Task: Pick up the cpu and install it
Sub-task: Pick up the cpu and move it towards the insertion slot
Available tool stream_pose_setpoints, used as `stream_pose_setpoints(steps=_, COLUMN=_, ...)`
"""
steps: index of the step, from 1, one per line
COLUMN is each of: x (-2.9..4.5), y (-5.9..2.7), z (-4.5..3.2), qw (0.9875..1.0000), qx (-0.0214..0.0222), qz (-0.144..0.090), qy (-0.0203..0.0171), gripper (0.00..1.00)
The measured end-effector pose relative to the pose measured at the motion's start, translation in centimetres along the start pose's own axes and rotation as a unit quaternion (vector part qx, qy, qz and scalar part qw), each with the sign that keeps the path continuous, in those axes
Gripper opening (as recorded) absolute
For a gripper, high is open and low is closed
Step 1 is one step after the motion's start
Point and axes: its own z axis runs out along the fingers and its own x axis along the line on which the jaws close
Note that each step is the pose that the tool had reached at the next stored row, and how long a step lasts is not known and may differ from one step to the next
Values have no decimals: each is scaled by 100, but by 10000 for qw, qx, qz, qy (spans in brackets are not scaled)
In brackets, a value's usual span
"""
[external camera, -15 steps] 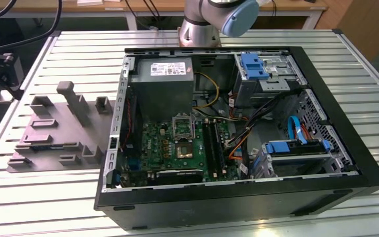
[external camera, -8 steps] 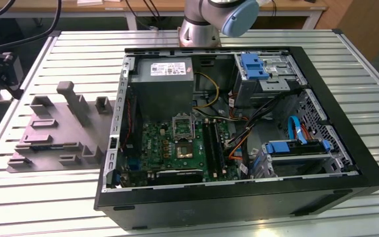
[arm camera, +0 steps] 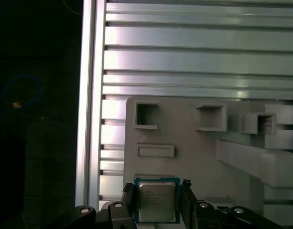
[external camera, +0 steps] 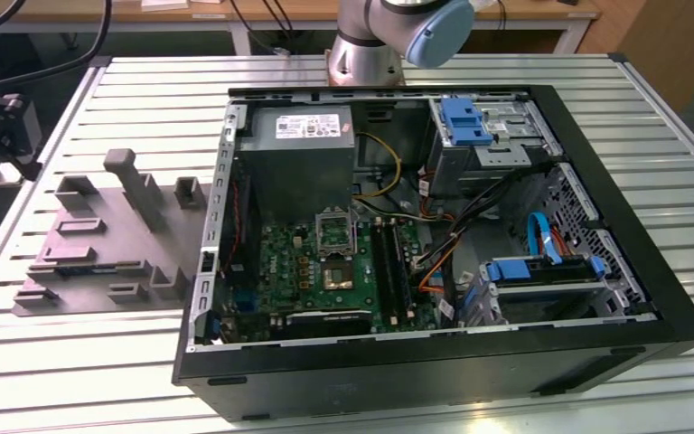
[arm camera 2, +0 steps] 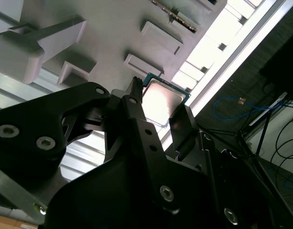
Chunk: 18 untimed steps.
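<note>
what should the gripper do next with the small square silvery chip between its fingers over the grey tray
Probably lift straight up a little first. The gripper looks shut on the small square silvery cpu, over the grey moulded tray with its raised blocks, and the metal-framed socket lies away inside the open black computer case.

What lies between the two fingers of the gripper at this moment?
The cpu lies there, with one finger of the gripper against each of two opposite edges. This shows in both wrist views.
</note>
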Motion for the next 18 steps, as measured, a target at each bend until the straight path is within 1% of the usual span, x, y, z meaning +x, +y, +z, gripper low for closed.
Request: stream_pose_setpoints(steps=18, x=0, y=2, z=-41, qw=10000, qx=0, qz=0, qy=0, gripper=47)
